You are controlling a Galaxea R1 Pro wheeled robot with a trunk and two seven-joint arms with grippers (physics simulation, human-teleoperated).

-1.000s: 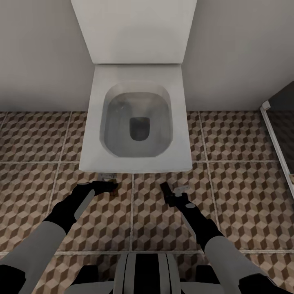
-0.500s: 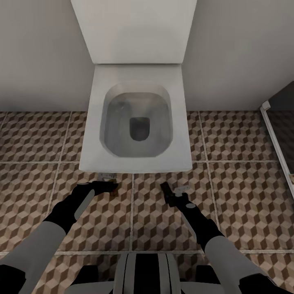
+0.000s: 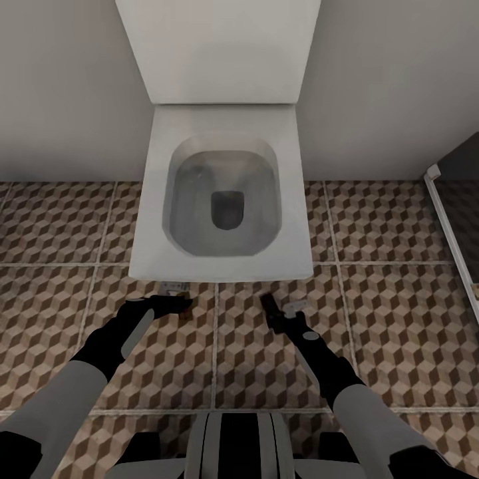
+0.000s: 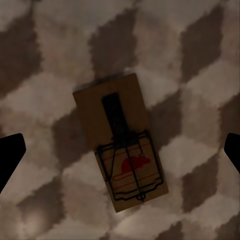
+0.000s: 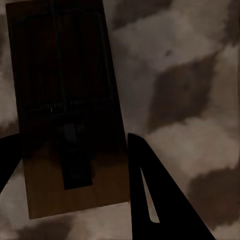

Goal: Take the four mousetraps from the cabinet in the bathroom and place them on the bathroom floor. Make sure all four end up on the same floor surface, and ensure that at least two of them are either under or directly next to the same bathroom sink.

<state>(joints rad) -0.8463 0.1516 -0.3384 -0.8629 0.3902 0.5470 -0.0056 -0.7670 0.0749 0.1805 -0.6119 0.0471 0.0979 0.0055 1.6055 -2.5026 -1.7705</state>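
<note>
My left gripper hangs low over the floor just near of the toilet. Its fingers sit wide apart at the two edges of my left wrist view, touching nothing. Between them a mousetrap lies flat on the tiles: a tan wooden board with a dark bar down its middle, a dark wire frame over one half and a red mark under that frame. Its long axis runs slantwise across the line between my fingers, and the wired, red-marked half is the end toward the bottom of that picture. From my head camera this spot is just near of the toilet's front edge, left of its centre, but the board there is too small and too hidden by my gripper to read.

My right gripper is also low, near of the toilet's front edge and right of its centre. In my right wrist view a second mousetrap lies in shadow, a brown board with dark wire parts and a dark bar along its length. One dark finger stands just beside its long edge, the other shows at the far side of the board, and its long axis runs along the fingers. I cannot tell whether the fingers are pressing on it.
</note>
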